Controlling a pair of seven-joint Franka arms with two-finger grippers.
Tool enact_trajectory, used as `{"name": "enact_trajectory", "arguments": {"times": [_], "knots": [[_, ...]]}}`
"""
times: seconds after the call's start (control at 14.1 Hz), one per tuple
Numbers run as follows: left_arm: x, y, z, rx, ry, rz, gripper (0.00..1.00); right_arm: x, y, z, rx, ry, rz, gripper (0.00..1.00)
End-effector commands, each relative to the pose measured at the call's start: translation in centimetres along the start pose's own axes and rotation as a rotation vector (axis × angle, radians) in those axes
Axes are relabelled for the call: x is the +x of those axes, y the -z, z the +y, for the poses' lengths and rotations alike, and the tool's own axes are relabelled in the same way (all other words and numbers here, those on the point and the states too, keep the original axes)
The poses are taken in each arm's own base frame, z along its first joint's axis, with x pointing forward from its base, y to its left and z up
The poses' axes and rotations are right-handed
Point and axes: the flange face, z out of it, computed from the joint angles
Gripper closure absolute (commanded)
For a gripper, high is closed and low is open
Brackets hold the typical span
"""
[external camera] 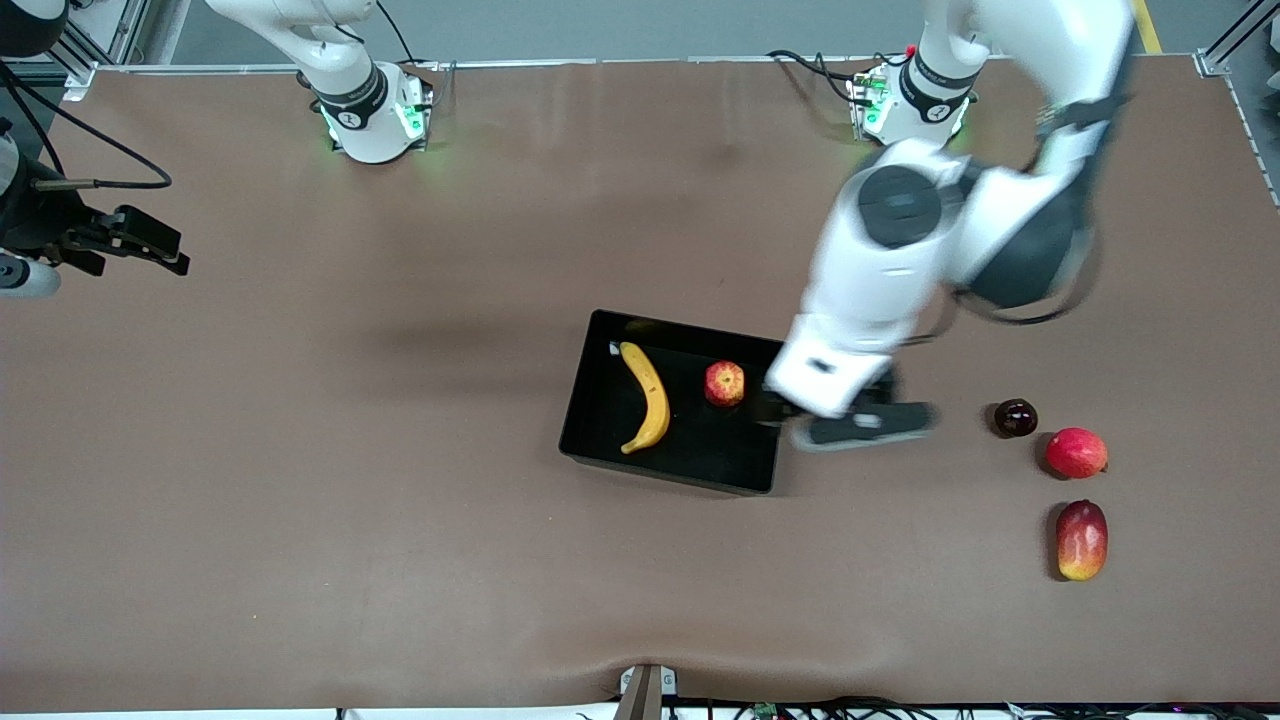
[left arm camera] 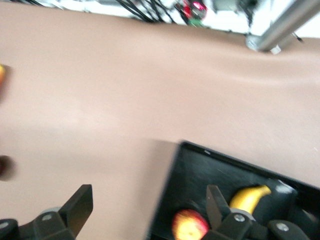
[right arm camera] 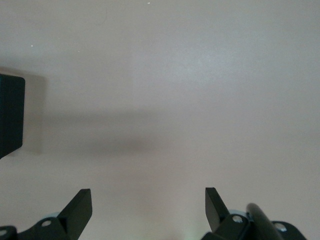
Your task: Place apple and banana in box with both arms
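The black box (external camera: 592, 400) lies mid-table. In it lie the yellow banana (external camera: 648, 395) and the red apple (external camera: 724, 384), apart from each other. My left gripper (external camera: 852, 422) is open and empty, over the box's edge toward the left arm's end. In the left wrist view its gripper (left arm camera: 147, 200) straddles the box (left arm camera: 210, 170) wall, with the apple (left arm camera: 190, 226) and banana (left arm camera: 248, 197) beside one finger. My right gripper (external camera: 165, 250) waits open and empty over bare table at the right arm's end. The right wrist view shows its gripper (right arm camera: 148, 200) and a box corner (right arm camera: 10, 115).
Three fruits lie toward the left arm's end of the table: a dark plum (external camera: 1015, 417), a pinkish-red round fruit (external camera: 1076, 452) and a red-and-yellow mango (external camera: 1082, 539) nearest the front camera. The left arm's wrist hangs over the table above the box's end.
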Motion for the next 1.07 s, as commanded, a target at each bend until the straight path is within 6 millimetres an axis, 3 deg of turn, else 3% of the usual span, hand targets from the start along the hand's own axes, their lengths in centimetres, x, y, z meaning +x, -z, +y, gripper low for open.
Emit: {"name": "enact_trajectory", "arguments": {"times": [0.0, 0.36, 0.71, 1.0], "knots": [[1.5, 2.7, -6.0, 0.037, 0.022, -0.02, 0.0, -0.6, 0.3, 0.1, 0.021, 0.005, 0.007, 0.0], [2.9, 7.3, -15.8, 0.033, -0.053, -0.115, 0.0, -0.6, 0.3, 0.2, 0.021, 0.003, 0.009, 0.0], [1.8, 10.7, -20.4, 0.06, -0.119, -0.185, 0.0, -0.5, 0.3, 0.1, 0.021, 0.003, 0.01, 0.0], [0.3, 12.4, -23.2, 0.031, -0.082, -0.205, 0.0, -0.5, 0.2, 0.1, 0.021, 0.006, 0.007, 0.0]]}}
